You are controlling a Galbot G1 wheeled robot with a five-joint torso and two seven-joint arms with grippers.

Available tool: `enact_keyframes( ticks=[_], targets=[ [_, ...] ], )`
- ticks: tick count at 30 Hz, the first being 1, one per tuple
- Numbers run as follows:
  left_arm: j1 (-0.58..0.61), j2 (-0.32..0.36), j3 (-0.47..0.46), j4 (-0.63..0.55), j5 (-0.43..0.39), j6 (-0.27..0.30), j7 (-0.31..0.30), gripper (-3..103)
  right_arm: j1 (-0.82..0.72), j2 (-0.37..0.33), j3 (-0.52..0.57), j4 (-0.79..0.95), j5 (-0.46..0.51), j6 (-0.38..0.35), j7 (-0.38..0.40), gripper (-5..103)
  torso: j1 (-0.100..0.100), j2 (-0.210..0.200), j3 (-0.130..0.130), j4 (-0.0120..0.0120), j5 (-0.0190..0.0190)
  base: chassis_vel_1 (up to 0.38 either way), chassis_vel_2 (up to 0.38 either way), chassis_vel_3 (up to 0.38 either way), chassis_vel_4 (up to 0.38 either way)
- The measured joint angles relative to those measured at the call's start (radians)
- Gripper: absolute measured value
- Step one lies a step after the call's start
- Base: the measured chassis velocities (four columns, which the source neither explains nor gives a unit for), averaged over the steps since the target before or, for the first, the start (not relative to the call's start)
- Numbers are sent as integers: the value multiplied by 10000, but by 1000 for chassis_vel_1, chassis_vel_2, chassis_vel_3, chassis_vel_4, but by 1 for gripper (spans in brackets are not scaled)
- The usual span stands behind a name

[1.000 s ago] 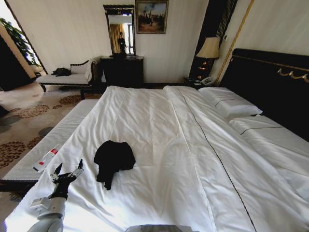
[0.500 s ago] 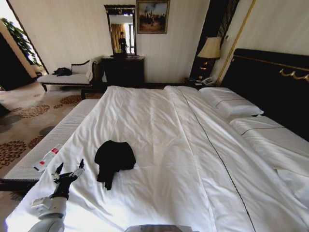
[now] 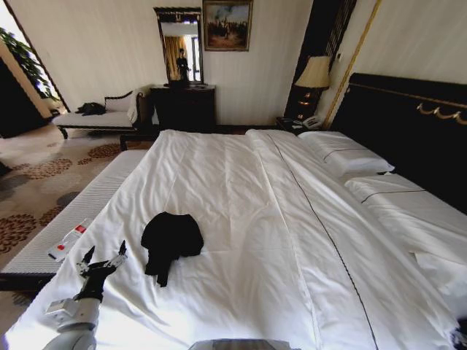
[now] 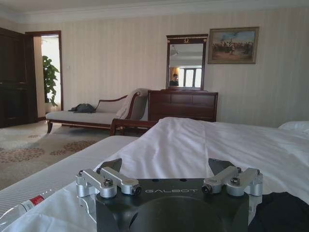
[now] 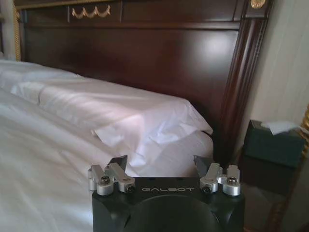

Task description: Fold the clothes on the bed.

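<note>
A crumpled black garment (image 3: 171, 240) lies on the white duvet of the bed (image 3: 292, 219), towards its foot end on the left side. My left gripper (image 3: 102, 261) hovers open over the duvet, just left of the garment and apart from it. From the left wrist, that gripper (image 4: 165, 166) holds nothing and the garment's edge (image 4: 280, 212) shows beside it. My right gripper (image 5: 161, 164) is open and empty above the duvet (image 5: 48, 145), close to the dark headboard (image 5: 145, 58) and a folded-back sheet corner.
A narrow light bench (image 3: 80, 211) runs along the bed's left side with a plastic bottle (image 3: 69, 239) on it. Pillows (image 3: 343, 153) lie by the headboard (image 3: 394, 124). A tissue box (image 5: 273, 142) sits beside the bed. A chaise (image 3: 102, 117) and dresser (image 3: 182, 106) stand against the far wall.
The whole head view has shifted slightly. The garment and my left gripper keep their places on the bed.
</note>
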Motion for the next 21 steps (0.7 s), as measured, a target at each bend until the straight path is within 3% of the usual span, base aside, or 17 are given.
enact_keyframes(
  ticks=[1, 3, 7, 17, 21],
  targets=[
    [15, -34, 16, -8, 12, 1, 0, 100, -77, 25, 1, 283, 32, 78, -65, 85, 0, 0, 0, 1, -2, 0, 0, 0, 0],
    [26, -49, 23, -13, 40, 1, 0, 100, -153, 46, -17, 507, 74, 255, -201, 85, -1, 0, 1, 2, -3, 0, 0, 0, 0],
    [44, -19, 18, -100, 105, 1, -1, 100, -429, 194, -392, 1663, 153, 1125, -999, 100, 0, 0, 0, 1, -2, 0, 0, 0, 0],
    [187, -52, -14, -220, 112, -23, 1, 100, -458, 448, -1889, 3833, -290, 1088, -1249, 100, 0, 0, 0, 2, -3, 0, 0, 0, 0],
    [253, -52, -56, -234, 112, -58, 7, 100, -311, 623, -3088, 4316, -1472, 761, -1015, 100, 0, 0, 0, 3, -3, 0, 0, 0, 0]
  ],
)
